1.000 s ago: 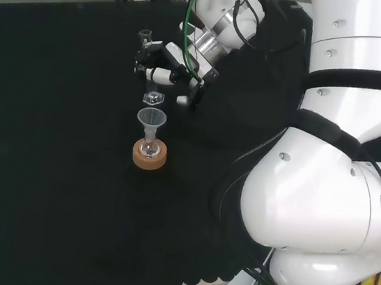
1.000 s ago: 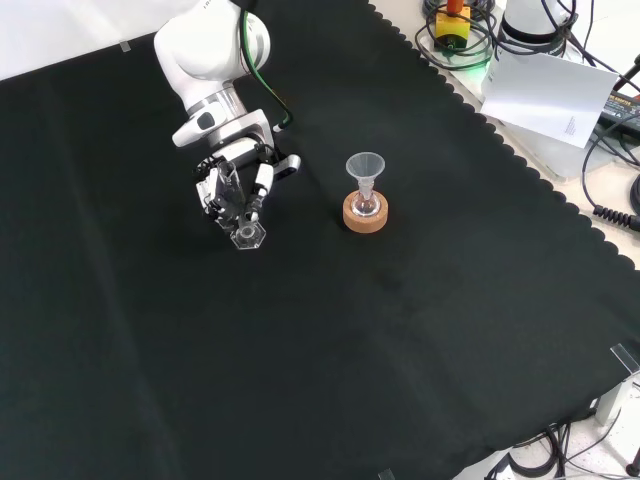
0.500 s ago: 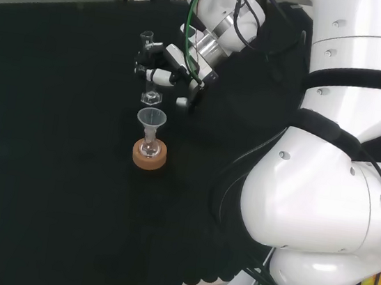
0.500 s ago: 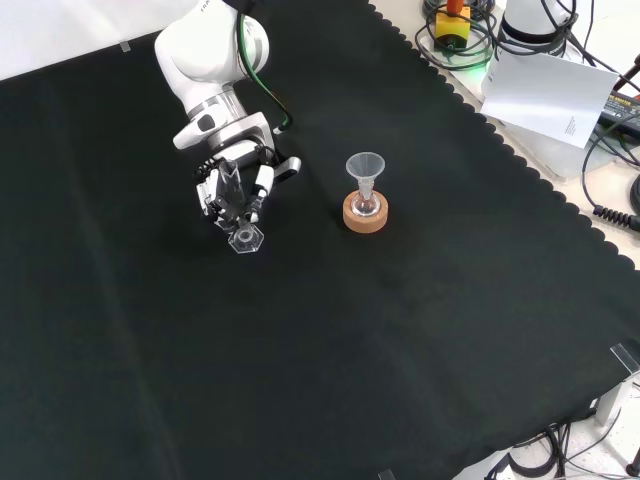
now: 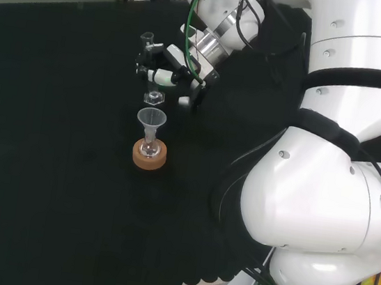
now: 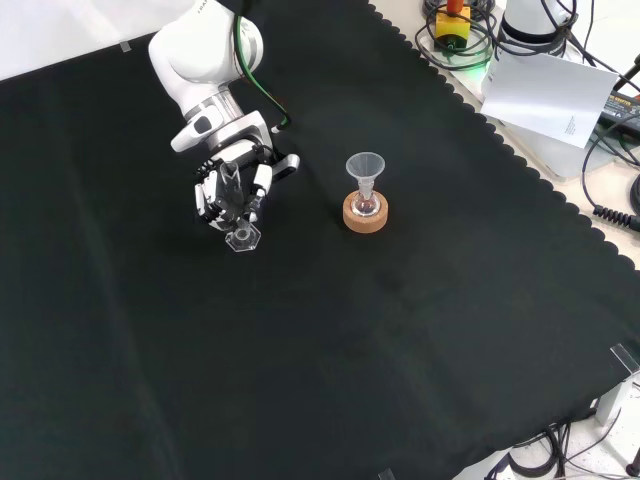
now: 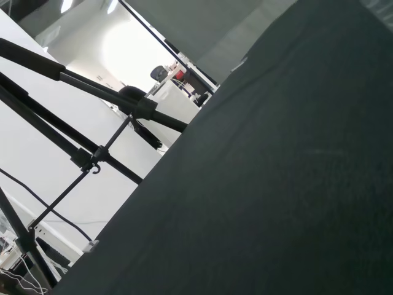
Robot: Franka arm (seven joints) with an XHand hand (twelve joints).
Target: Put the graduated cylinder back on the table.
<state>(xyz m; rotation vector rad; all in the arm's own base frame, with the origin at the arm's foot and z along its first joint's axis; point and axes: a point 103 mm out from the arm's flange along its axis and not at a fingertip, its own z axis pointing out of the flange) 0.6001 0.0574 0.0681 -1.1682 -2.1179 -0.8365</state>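
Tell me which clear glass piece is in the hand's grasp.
The graduated cylinder, the one with the hexagonal base: the hand has its fingers curled round it. The other clear piece, the funnel, stands apart in a flask on the cork ring.

— What stands near the hand point(image 6: 232, 190) on the black cloth point(image 6: 400, 340)?

— In the front view, a cork ring point(image 6: 365, 213) with a small flask and a clear funnel point(image 6: 366, 167) upright on it, to the hand's right and apart from it. The graduated cylinder point(image 6: 237, 215) in the hand's curled fingers has its base close above the cloth.

— And open room?

— Bare cloth lies left of and below the hand in that view, and between the hand and the ring.
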